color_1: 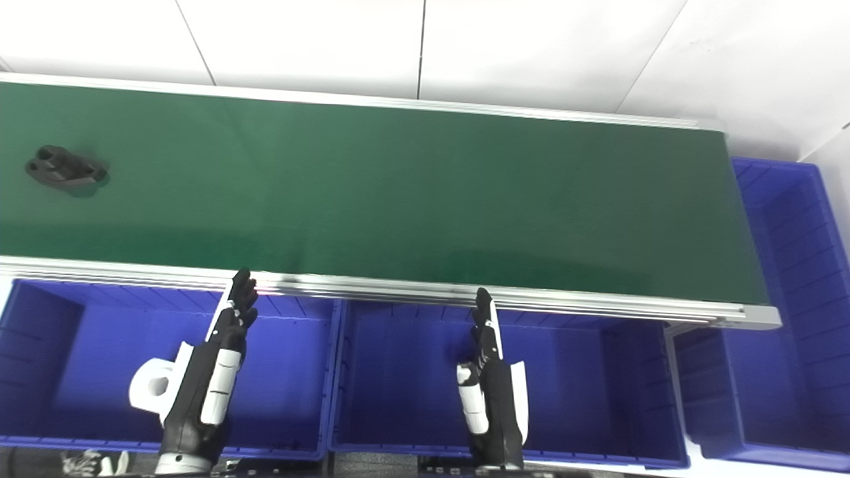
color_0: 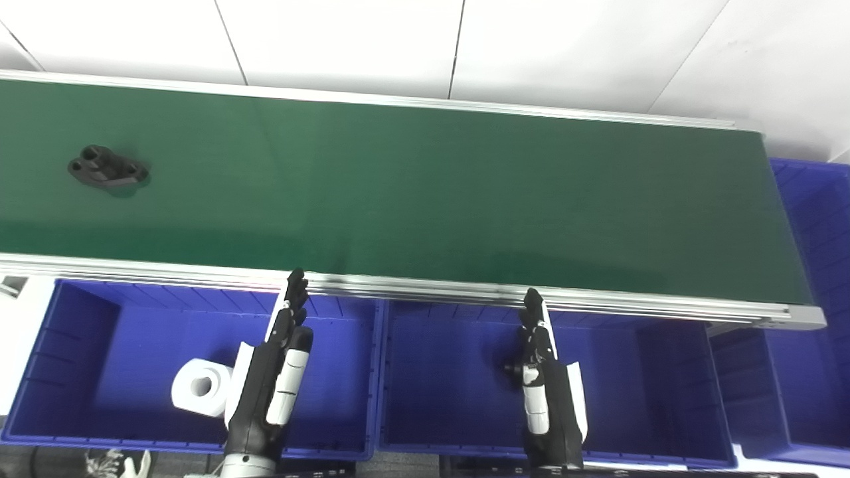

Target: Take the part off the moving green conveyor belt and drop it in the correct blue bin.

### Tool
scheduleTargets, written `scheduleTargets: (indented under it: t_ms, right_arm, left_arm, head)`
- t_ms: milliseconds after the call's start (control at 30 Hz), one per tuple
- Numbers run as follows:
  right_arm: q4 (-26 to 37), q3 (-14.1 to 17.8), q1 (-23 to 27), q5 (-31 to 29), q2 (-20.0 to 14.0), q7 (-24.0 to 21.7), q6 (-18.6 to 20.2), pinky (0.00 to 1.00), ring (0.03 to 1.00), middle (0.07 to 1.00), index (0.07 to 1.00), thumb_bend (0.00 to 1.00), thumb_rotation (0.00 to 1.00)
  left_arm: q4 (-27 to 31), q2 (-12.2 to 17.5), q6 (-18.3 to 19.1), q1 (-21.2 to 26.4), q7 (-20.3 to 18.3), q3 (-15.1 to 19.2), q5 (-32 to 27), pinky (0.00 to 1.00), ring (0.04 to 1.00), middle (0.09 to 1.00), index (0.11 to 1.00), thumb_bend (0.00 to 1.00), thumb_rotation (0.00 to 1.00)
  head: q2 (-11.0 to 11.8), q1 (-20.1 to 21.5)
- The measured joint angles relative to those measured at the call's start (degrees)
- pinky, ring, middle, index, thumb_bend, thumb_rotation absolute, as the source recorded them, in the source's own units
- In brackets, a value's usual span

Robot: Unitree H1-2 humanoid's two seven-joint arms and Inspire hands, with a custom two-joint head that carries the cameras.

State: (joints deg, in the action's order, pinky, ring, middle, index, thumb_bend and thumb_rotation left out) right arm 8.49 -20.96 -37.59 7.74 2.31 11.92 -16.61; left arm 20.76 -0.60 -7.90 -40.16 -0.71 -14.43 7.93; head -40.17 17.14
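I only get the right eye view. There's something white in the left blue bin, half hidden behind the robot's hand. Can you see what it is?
Observer: In the left eye view the white part shows almost whole. It is a short roll shape with a round hole in its end, lying in the left bin beside the left hand.
Operator: Is there anything left of that bin? My picture stops there.
Observer: Yes. The left eye view shows a white surface past the bin's left wall, with a small grey thing at the picture's edge, too cropped to identify.
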Motion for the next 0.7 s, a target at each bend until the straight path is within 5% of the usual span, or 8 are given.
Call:
scheduleTargets:
  t_ms: [700]
  right_arm:
    - [-0.59, 0.11, 0.03, -1.25, -0.03, -1.58, -0.02, 1.00, 1.000, 1.000, 1.000, 0.98, 0.97]
  left_arm:
    - [-1.40, -0.62, -0.12, -0.38, 0.42, -0.33, 0.98, 1.00, 1.000, 1.000, 1.000, 0.60, 1.00]
  head:
    - [0.79, -0.53]
